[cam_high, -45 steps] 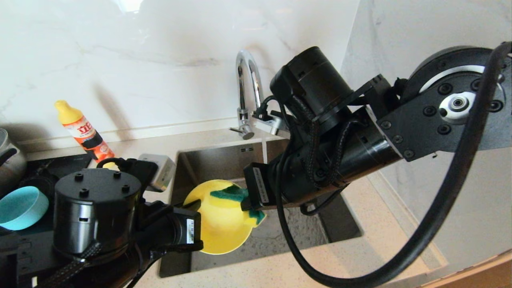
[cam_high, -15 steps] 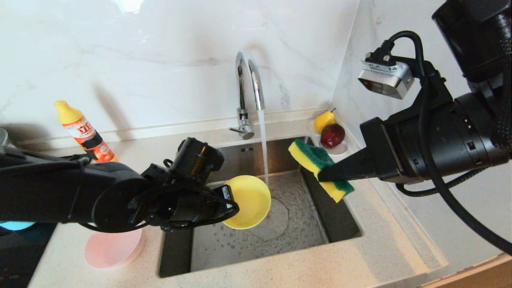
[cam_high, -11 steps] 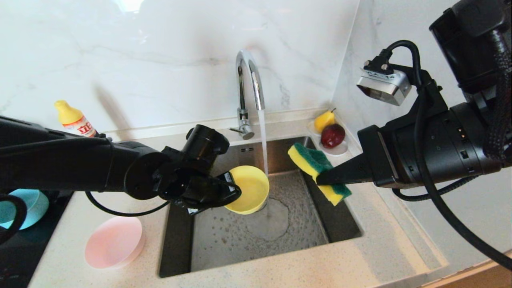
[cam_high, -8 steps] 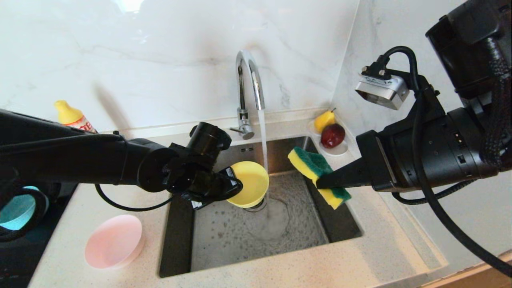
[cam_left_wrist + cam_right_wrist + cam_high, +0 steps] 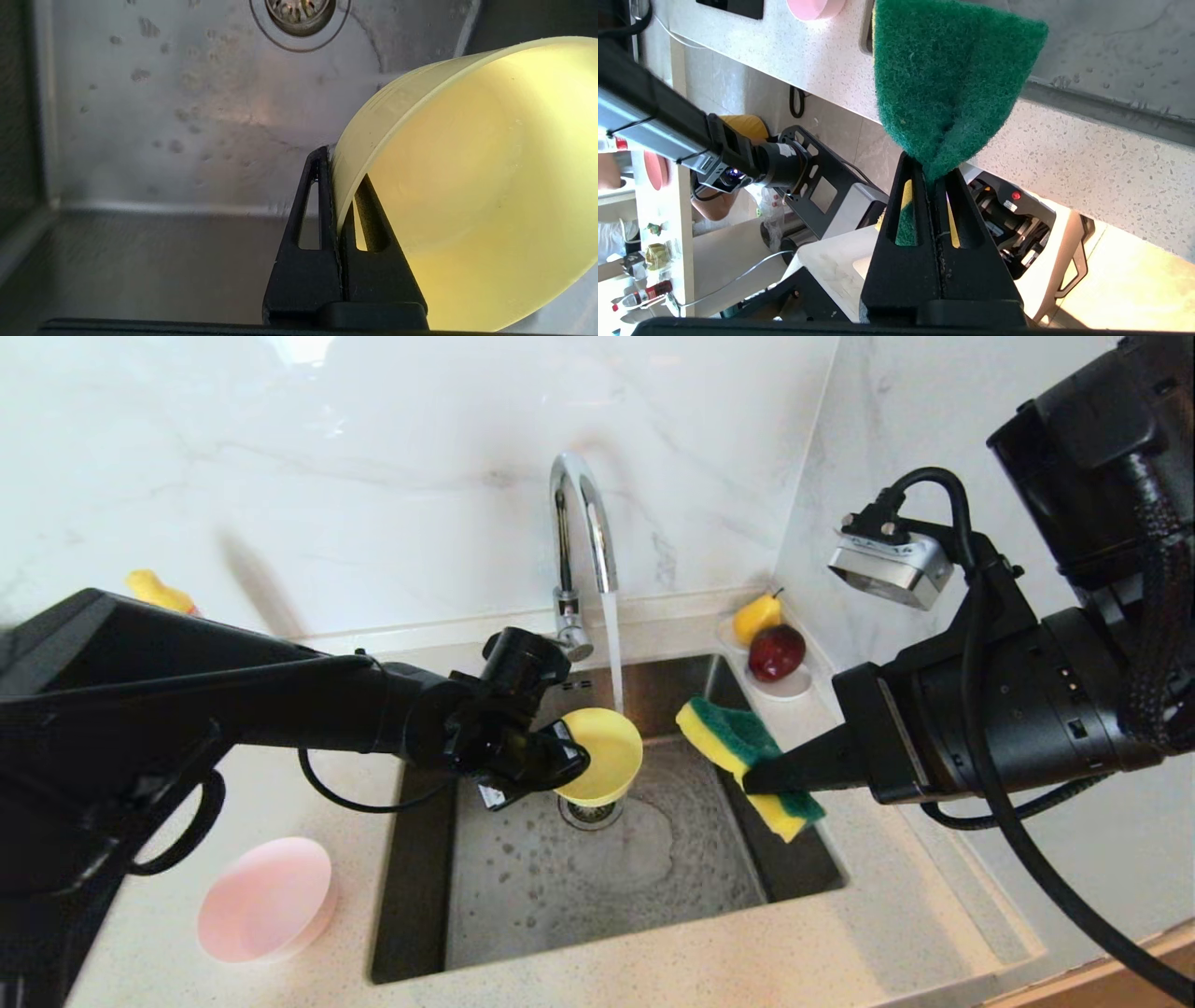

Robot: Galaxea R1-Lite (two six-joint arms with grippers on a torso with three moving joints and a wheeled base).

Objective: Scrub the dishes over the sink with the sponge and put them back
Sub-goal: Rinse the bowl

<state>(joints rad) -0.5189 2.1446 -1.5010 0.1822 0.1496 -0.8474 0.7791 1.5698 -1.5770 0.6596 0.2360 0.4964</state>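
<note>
Yellow bowl under the running tap

The yellow bowl, small, round and tilted on its side, hangs over the sink beside the faucet stream. The left gripper pinches its rim, one finger inside, one outside. To its right, the right gripper is clamped on the green-and-yellow sponge, apart from the bowl. A pink bowl sits on the table.

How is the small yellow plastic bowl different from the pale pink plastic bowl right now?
The yellow plastic bowl is clamped by its rim in the left gripper; the pale pink plastic bowl is untouched. The yellow one hangs over the steel sink beside the running water; the pink one rests on the counter left of the sink. The yellow one is tilted; the pink one sits flat. Both are small, round and similar in size.
</note>
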